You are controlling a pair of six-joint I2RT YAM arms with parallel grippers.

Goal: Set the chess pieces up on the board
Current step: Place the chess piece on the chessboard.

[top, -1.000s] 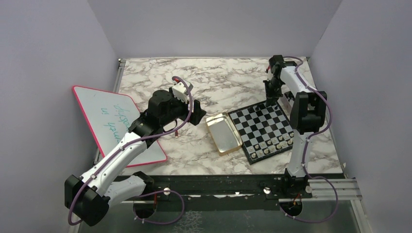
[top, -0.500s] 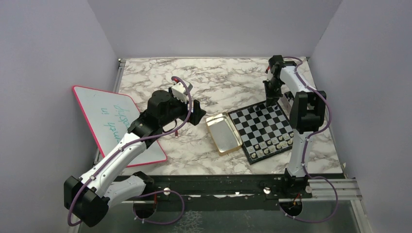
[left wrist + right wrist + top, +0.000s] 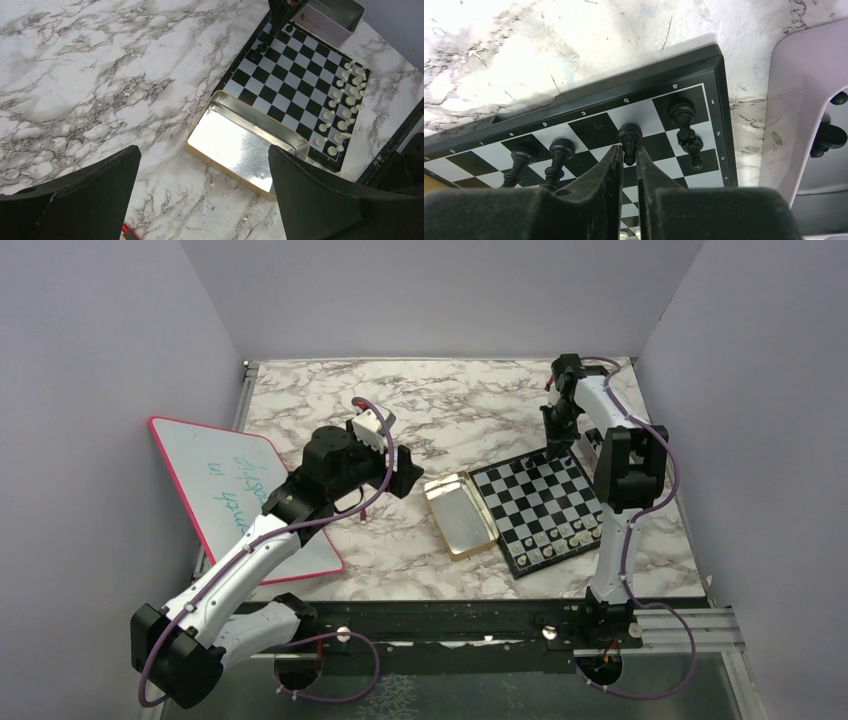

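Note:
The board point(image 3: 540, 502) lies right of centre and also shows in the left wrist view point(image 3: 300, 75). Pale chess pieces point(image 3: 565, 535) fill its near rows point(image 3: 345, 100). My right gripper point(image 3: 553, 453) is at the board's far edge, shut on a black chess piece point(image 3: 630, 136) that stands on or just above a square of the back row. Other black pieces point(image 3: 683, 114) point(image 3: 560, 150) stand beside it on the board point(image 3: 594, 130). My left gripper point(image 3: 405, 475) is open and empty point(image 3: 204, 150), above the marble left of the board.
An open gold tin point(image 3: 460, 513) point(image 3: 245, 142) lies against the board's left side. A second pale tin part point(image 3: 327, 17) point(image 3: 804, 100) sits beyond the board's far right corner. A pink-rimmed whiteboard point(image 3: 225, 485) lies at the left. A small red object point(image 3: 127, 231) lies under my left gripper.
My right gripper has shifted slightly at the board's far edge. The left arm has hardly moved.

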